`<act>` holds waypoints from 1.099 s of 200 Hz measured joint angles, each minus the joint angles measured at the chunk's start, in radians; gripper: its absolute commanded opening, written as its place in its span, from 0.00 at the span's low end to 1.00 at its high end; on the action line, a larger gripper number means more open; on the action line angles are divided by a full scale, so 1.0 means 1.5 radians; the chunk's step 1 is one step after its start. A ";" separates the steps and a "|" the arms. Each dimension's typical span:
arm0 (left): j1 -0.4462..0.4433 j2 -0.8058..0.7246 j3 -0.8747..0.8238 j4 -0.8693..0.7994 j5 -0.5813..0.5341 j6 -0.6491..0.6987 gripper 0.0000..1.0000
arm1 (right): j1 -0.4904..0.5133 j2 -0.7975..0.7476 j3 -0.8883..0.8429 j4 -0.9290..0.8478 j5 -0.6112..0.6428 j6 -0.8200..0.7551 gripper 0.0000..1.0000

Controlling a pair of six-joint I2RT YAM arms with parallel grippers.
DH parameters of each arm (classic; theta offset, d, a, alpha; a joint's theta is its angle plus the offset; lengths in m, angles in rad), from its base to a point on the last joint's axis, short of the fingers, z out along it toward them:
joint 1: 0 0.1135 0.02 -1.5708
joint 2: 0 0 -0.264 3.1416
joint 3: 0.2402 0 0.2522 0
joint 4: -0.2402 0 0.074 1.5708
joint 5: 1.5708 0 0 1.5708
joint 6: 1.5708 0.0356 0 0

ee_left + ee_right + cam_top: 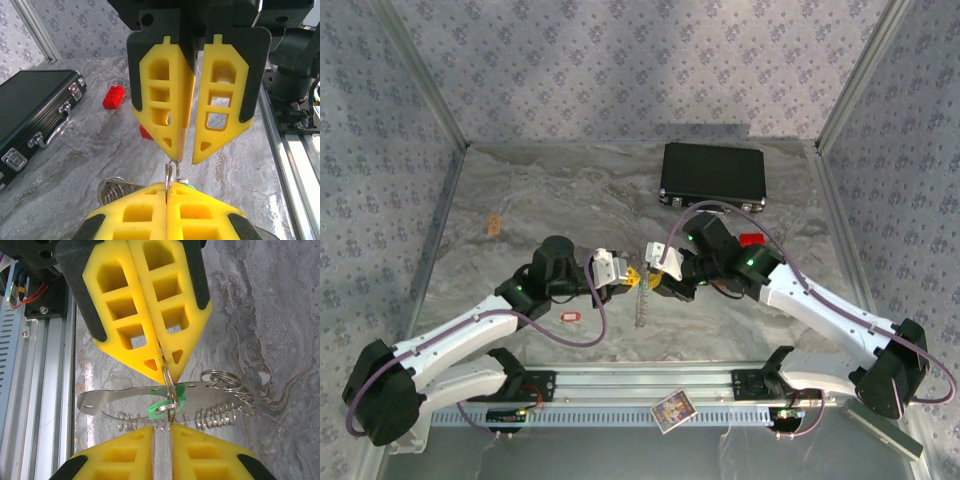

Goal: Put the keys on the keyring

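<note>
Right wrist view: the keyring [115, 399] is a flat silvery strip running across the middle of the frame, with coiled springs [217, 416] under its lower edge and a wire loop [220, 377] at its right end. The green tag of the green-and-white key [161, 409] sits against the strip's centre. In the top external view the keyring is a thin pale streak in the centre of the frame, just below the two meeting grippers. The red key [571, 317] lies on the marbled table [550, 190] to the lower left of them. Bare table spreads toward the upper left. A black case [712, 178] sits at the upper centre and a red brick [750, 240] is close beside the right arm. The aluminium rail [640, 380] bounds the lower edge. The left gripper [160, 367] comes down from the top of the right wrist view, its yellow fingers pressed together on a small split ring [169, 385]. That ring crosses in front of the strip beside the green tag. The right gripper [162, 432] rises from the bottom edge, its fingers a narrow slot apart. The ring's lower end reaches that slot, but I cannot tell whether it touches them.
</note>
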 measured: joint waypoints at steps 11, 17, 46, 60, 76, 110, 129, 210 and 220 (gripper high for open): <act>0.000 0.000 0.000 0.000 0.000 0.000 0.00 | 0.000 0.000 0.000 0.000 -0.003 0.004 0.22; 0.000 0.000 0.000 0.000 0.000 0.000 0.00 | 0.000 0.000 0.000 0.002 -0.003 0.005 0.24; 0.000 0.000 0.000 0.000 0.002 0.000 0.00 | 0.000 0.001 0.000 0.012 -0.002 0.009 0.26; 0.000 0.000 0.000 0.000 0.002 0.000 0.00 | -0.001 0.001 0.000 0.015 0.003 0.010 0.26; 0.000 0.000 0.000 0.000 0.003 0.000 0.00 | -0.001 0.001 0.000 0.017 0.004 0.010 0.24; 0.000 0.000 0.000 0.000 0.005 0.000 0.00 | -0.001 0.001 0.000 0.024 0.001 0.014 0.15; 0.000 0.000 0.000 0.000 0.005 0.000 0.00 | -0.001 0.003 0.000 0.025 0.000 0.014 0.10; 0.000 0.000 0.000 0.001 0.010 0.000 0.00 | -0.002 0.012 0.002 0.023 -0.003 0.012 0.00; 0.000 0.000 0.000 0.001 0.012 0.000 0.00 | -0.002 0.015 0.003 0.021 -0.003 0.011 0.00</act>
